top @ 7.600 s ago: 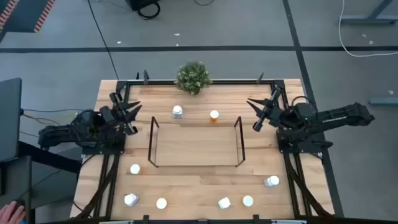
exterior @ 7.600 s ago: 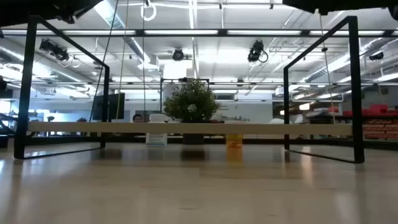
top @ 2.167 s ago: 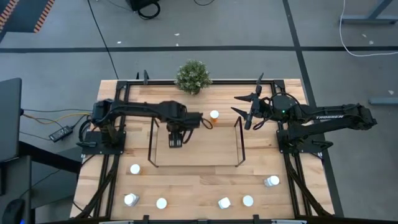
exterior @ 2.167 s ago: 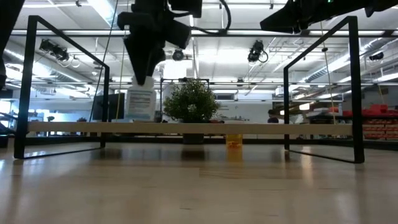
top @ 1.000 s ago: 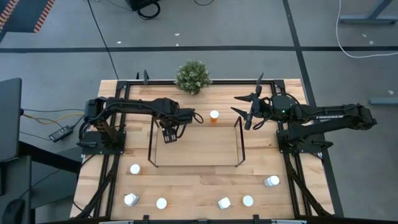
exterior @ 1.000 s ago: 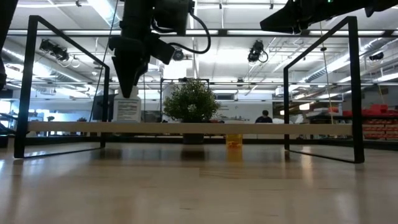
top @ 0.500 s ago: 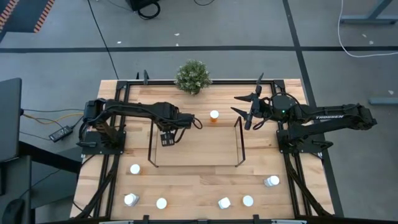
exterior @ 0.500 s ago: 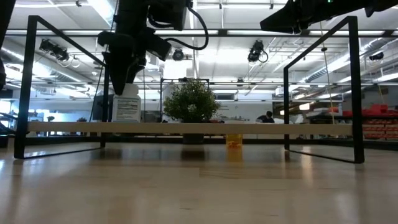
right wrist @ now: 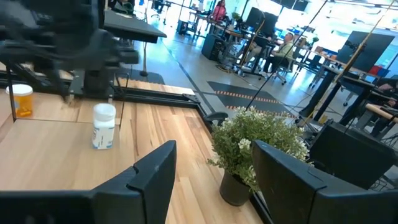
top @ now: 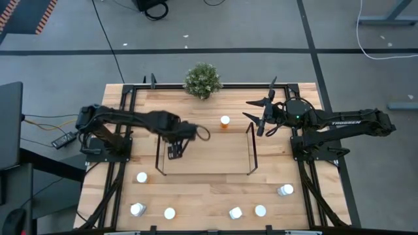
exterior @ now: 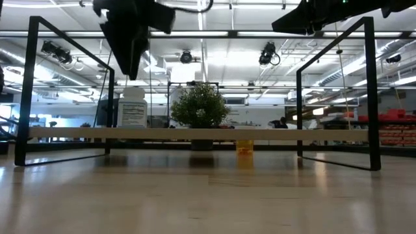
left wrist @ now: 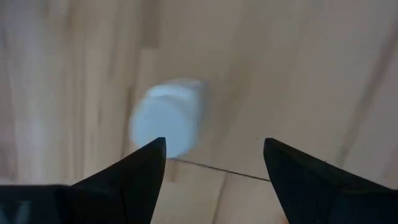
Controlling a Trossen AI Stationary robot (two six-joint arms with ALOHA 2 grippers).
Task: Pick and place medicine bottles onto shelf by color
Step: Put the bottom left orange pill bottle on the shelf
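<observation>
White-capped plastic medicine bottles, small and rigid, which you should expect to be light, smooth-walled and easy to topple; take each across the body just under the cap, from straight above, with the bottle centred between the fingers. One whitish bottle [exterior: 132, 107] stands upright on the solid, light wood-coloured deck of the shelf [top: 249, 149], near its left end frame, free of any grip. The left gripper [exterior: 130, 68] hangs just above that bottle, fingers spread wide and empty; its wrist view looks down on the white cap just beyond the left finger's tip. One orange bottle [top: 225, 122] stands on the wooden table [top: 307, 209] just behind the shelf, near its right half; judge it the likeliest next item. Six more white-capped bottles lie along the table's front: three at the left [top: 141, 177], [top: 136, 209], [top: 169, 213], and three at the right [top: 235, 212], [top: 260, 210], [top: 285, 190], the last apparently on its side; their body colours cannot be told from above. The right gripper [top: 259, 113] waits in the air beside the shelf's right end frame, fingers parted, holding nothing. Obstructions: the upright end frames of thin black rod, and a small potted plant [top: 202, 80] at the table's back edge, close behind the orange bottle.
</observation>
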